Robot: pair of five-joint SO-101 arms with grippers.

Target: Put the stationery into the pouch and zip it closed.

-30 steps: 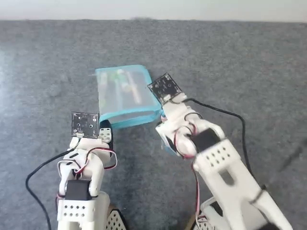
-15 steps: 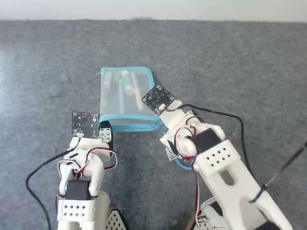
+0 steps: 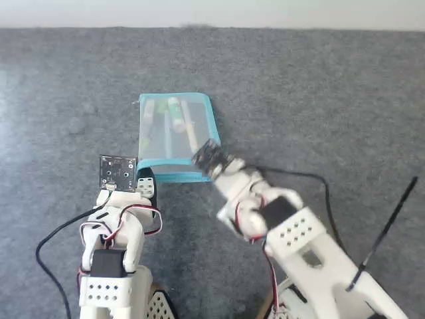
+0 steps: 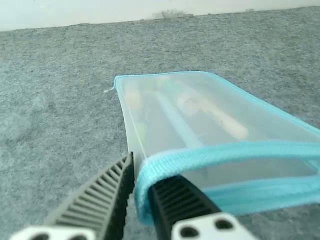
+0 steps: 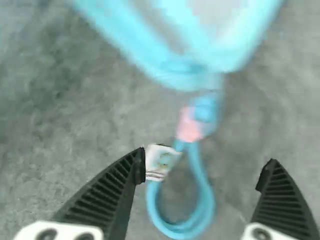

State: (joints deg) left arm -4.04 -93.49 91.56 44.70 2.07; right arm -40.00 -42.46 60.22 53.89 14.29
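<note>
We see our left end effector (image 4: 139, 172) clamped on the blue zipper edge of the pouch (image 4: 200, 115). Our right end effector (image 5: 205, 167) gapes wide over the zipper cord (image 5: 152, 202), its arm stretched low across the desk (image 3: 332, 100).

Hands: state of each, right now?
Left hand: closed on the edge of the pouch.
Right hand: open, holding nothing; zip pull just ahead.

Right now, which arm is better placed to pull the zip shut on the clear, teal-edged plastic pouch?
The right. Its open right gripper hangs over the blue looped zip cord at one near corner of the clear, teal-edged plastic pouch, while the left gripper is clamped on the other near corner, likely steadying it.
</note>
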